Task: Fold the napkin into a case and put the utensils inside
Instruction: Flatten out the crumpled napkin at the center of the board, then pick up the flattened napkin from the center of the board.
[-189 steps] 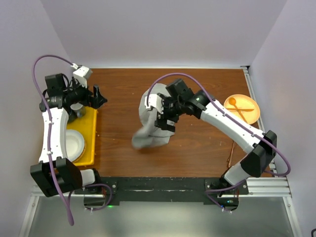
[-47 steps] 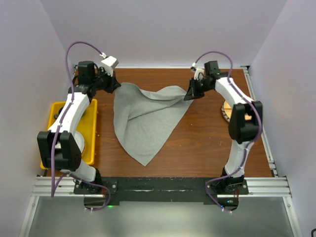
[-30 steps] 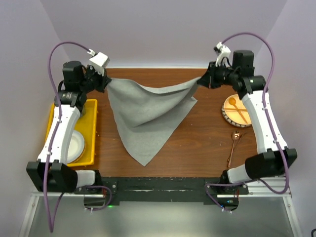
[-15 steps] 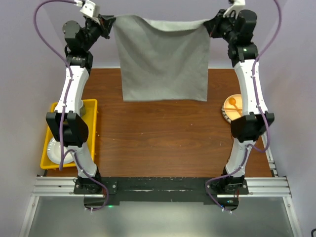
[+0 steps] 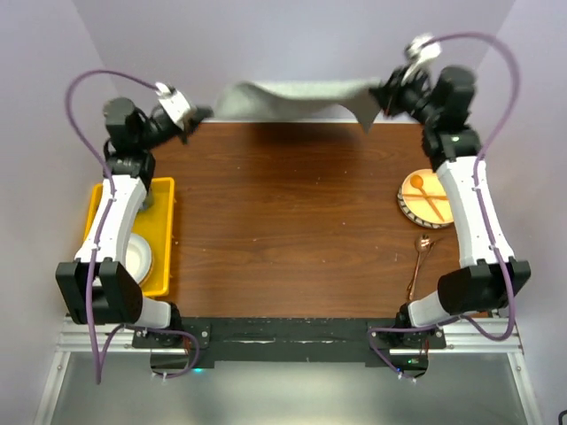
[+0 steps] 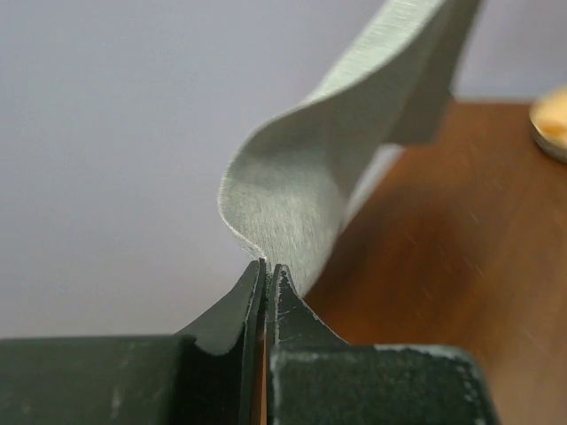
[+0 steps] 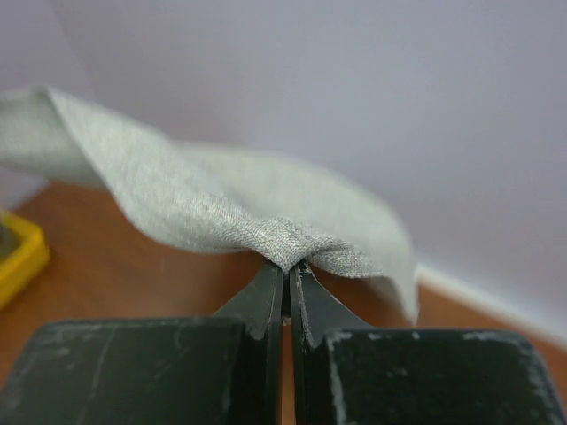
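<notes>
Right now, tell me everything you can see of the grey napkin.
The napkin is a thin, soft, light-grey cloth with a fine weave. It hangs unfolded in the air over the far edge of the table, strung between two pinches. The left gripper is shut on one end and the right gripper on the other, the cloth bunching at each pinch. From above it shows as a narrow, blurred band, so its full shape is hidden. Nothing else seems to touch it.
</notes>
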You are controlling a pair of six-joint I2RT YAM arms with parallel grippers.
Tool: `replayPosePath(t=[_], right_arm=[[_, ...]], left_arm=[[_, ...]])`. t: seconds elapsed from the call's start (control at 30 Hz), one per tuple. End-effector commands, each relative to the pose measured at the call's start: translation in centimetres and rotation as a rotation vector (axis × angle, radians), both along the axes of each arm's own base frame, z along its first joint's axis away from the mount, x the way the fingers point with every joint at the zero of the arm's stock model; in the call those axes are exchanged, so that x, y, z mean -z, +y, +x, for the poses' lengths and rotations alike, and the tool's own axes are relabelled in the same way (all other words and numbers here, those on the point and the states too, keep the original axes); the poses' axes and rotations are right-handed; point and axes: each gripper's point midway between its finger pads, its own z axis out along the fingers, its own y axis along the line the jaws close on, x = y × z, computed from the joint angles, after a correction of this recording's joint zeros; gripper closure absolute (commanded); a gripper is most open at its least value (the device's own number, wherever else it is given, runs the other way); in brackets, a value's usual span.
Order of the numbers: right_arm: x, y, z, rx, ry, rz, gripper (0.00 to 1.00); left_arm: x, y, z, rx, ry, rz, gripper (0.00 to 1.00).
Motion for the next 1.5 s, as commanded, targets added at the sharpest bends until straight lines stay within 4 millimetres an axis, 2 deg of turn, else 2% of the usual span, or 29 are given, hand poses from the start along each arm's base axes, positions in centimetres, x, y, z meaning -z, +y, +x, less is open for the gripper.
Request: replayPosePath(t=[0.0,0.03,0.07,0.1,0.13,0.2,0.23,0.27,0.3,0.33,0.37,0.4,0.43,0.47,0.53,0.57,0.6,0.67,0.7,0.73,0.8,0.83,0.9,0.97,1.03,1.17,1.27,1.4,1.47], right_arm=[[21.0,-0.5,-3.3,-0.094,0.516,-0.231,1.00],[25.2,-0.9,-5.4,-0.091,0.623,-0.244,1.00],[25.5,-1.0,-7.1,-0.106,0.635,-0.253,1.00],[26.9,-1.3,-8.3,-0.128,0.649,-0.308,1.00],[29.4,-1.6,-10.3,-0.135,0.721,-0.321,1.00],[31.4,-2.3,-12.1,-0.145,0.751,-0.378,1.00],[33.6,-2.7,-14.0,-0.164,0.834,-0.409,0.95],[34.9,-3.1,-14.7,-0.166,0.875,-0.432,0.54],[35.9,-3.8,-15.3,-0.179,0.903,-0.488,0.34],[36.5,-4.2,-17.1,-0.213,0.981,-0.522,0.14],[36.7,-4.7,-17.6,-0.220,1.013,-0.549,0.02],[36.6,-5.4,-17.9,-0.230,1.024,-0.600,0.02],[35.5,-5.6,-18.4,-0.241,1.028,-0.615,0.02],[34.8,-5.7,-18.4,-0.243,1.012,-0.619,0.02],[32.5,-5.3,-17.3,-0.243,0.938,-0.607,0.02],[32.0,-4.8,-17.0,-0.245,0.933,-0.582,0.02],[31.7,-4.3,-16.2,-0.256,0.933,-0.563,0.05],[32.3,-3.0,-15.2,-0.272,0.953,-0.536,0.12],[32.5,-2.6,-14.2,-0.267,0.942,-0.537,0.18],[33.9,-2.4,-13.6,-0.264,0.977,-0.551,0.23],[34.8,-1.0,-12.3,-0.256,0.958,-0.583,0.31],[36.0,-0.1,-12.0,-0.267,0.979,-0.607,0.33],[36.5,0.4,-10.6,-0.233,0.970,-0.618,0.38],[38.1,0.8,-10.1,-0.230,1.003,-0.645,0.43],[39.2,0.8,-9.5,-0.213,1.005,-0.681,0.46],[42.4,-0.8,-9.5,-0.196,1.044,-0.794,0.51],[43.8,-1.5,-10.7,-0.209,1.075,-0.842,0.52],[45.2,-2.7,-13.7,-0.238,1.131,-0.890,0.53],[45.3,-2.6,-15.1,-0.269,1.148,-0.891,0.53]], left_arm=[[16.9,-1.4,-5.8,0.251,0.309,0.265,1.00],[19.7,-1.6,-7.4,0.287,0.366,0.292,1.00],[22.1,-1.4,-9.3,0.324,0.398,0.353,1.00],[23.7,-1.3,-10.4,0.341,0.428,0.375,1.00],[26.1,-1.1,-11.9,0.358,0.485,0.389,1.00],[29.0,-0.5,-13.5,0.365,0.529,0.451,1.00],[30.9,-0.4,-15.1,0.385,0.574,0.467,0.96],[32.3,0.1,-16.2,0.402,0.589,0.522,0.85],[33.5,0.4,-17.5,0.423,0.617,0.549,0.71],[33.7,0.8,-18.2,0.430,0.618,0.582,0.67],[34.2,1.5,-19.3,0.437,0.647,0.635,0.58],[34.1,2.3,-19.8,0.427,0.652,0.655,0.46],[33.2,2.7,-20.1,0.421,0.610,0.687,0.35],[32.7,2.9,-21.0,0.424,0.628,0.691,0.33],[30.6,2.8,-21.3,0.417,0.578,0.682,0.31],[30.0,2.5,-21.2,0.416,0.564,0.668,0.30],[29.5,2.3,-21.0,0.412,0.551,0.654,0.29],[29.1,1.9,-18.9,0.344,0.559,0.594,0.32],[29.8,1.5,-18.3,0.332,0.587,0.581,0.34],[30.0,1.6,-16.8,0.282,0.594,0.582,0.37],[31.2,0.4,-15.7,0.266,0.628,0.595,0.43],[31.3,0.4,-14.0,0.189,0.635,0.591,0.45],[32.4,-0.8,-13.2,0.171,0.664,0.591,0.47],[33.2,-1.3,-12.2,0.130,0.688,0.598,0.48],[35.1,-1.0,-11.7,0.108,0.745,0.634,0.50],[38.4,-0.6,-12.5,0.087,0.808,0.748,0.60],[40.3,0.4,-13.7,0.083,0.849,0.818,0.60],[41.7,1.2,-16.4,0.130,0.888,0.898,0.61],[42.2,1.3,-18.2,0.171,0.912,0.936,0.61]])
